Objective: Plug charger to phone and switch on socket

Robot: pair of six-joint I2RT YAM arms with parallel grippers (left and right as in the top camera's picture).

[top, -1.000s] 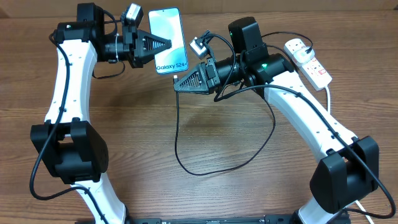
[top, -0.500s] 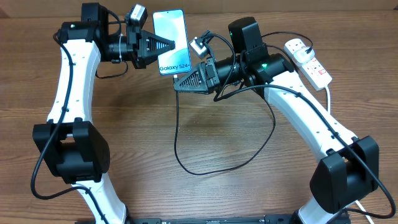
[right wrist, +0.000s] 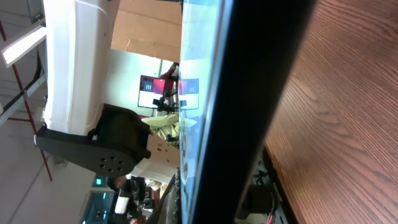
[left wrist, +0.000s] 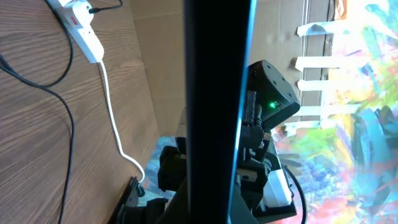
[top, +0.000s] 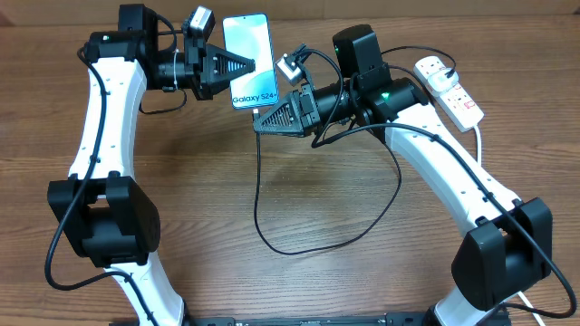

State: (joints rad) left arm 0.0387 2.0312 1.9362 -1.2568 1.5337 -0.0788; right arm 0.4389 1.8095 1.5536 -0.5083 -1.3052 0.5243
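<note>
Your left fingers (top: pixel 228 65), clamped on the phone (top: pixel 252 50), have nudged it closer to your right fingers (top: pixel 275 118), closed on the charger (top: pixel 256 186) near its tip; both now sit still, so alignment comes next; the socket (top: pixel 450 89) waits far right, untouched.

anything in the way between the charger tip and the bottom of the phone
Nothing visible does. The right gripper holds the charger with its tip right at the lower end of the phone, which the left gripper grips by its side. Whether the tip is already seated cannot be told.
</note>
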